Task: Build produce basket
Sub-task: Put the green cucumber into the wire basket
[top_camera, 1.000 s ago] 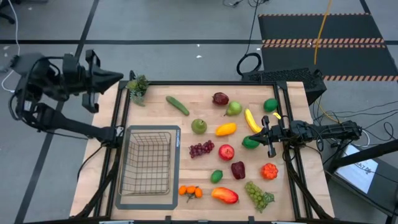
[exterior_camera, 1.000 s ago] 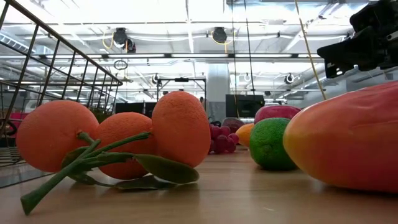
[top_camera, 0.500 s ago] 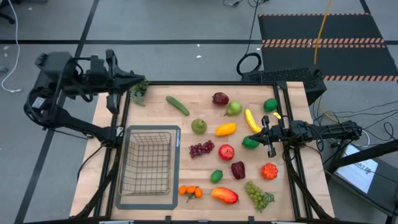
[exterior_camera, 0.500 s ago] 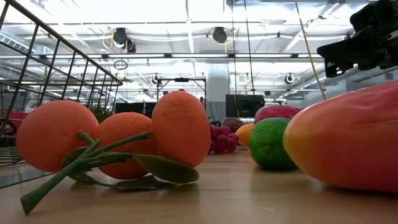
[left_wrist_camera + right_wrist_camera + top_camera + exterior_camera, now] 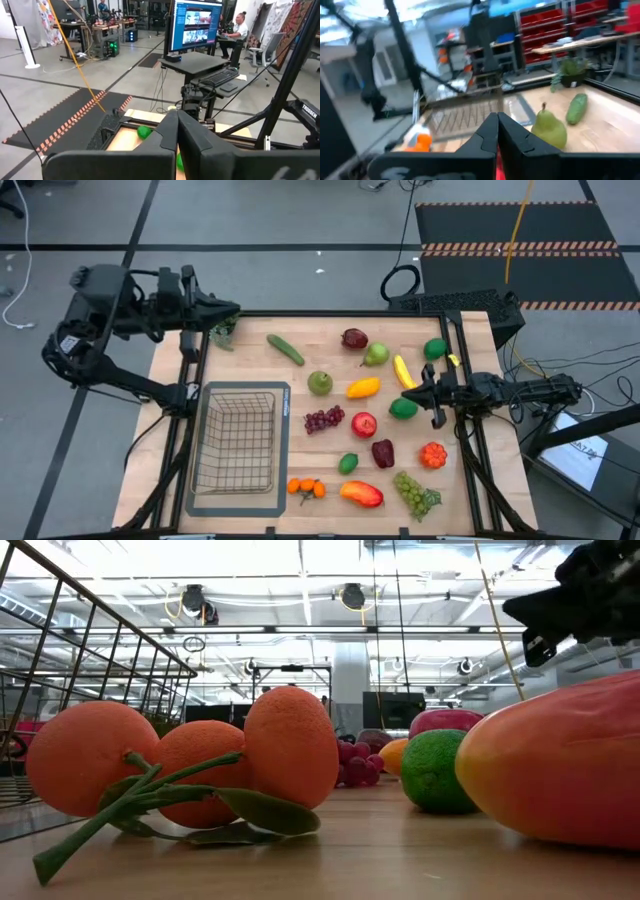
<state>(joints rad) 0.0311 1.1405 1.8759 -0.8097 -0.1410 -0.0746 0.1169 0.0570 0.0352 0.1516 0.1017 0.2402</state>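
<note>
The left gripper (image 5: 228, 308) is being held clenched and empty above the far left corner of the table (image 5: 470, 465), just beside the potted sprig (image 5: 221, 328); from there a descent is being judged likely to knock over the sprig, which is no part of the produce. The basket (image 5: 238, 440) is sitting empty on the grey mat (image 5: 282, 502) at the left, near edge; its thin wire rim is being judged easy to catch with closed fingers, and a nudge could slide it off the mat. Nothing is being carried yet, so the task is being judged barely begun. The produce is lying spread over the middle and right of the table: oranges (image 5: 306, 488) just beside the mat, cucumber (image 5: 285, 348), green apple (image 5: 320, 383), purple grapes (image 5: 323, 419), mango (image 5: 362, 494), red apple (image 5: 364, 424), banana (image 5: 405, 373), green grapes (image 5: 416, 493). Round pieces are being judged prone to rolling if pushed instead of pinched. The right gripper (image 5: 417, 396) is being kept shut, holding nothing, well above the right side, just beside a lime (image 5: 403, 409) and the banana; with jaws closed, any descent is being judged likely to shove the lime away or bump the banana off its spot. Crowded neighbours are making a clean pick harder there.
</note>
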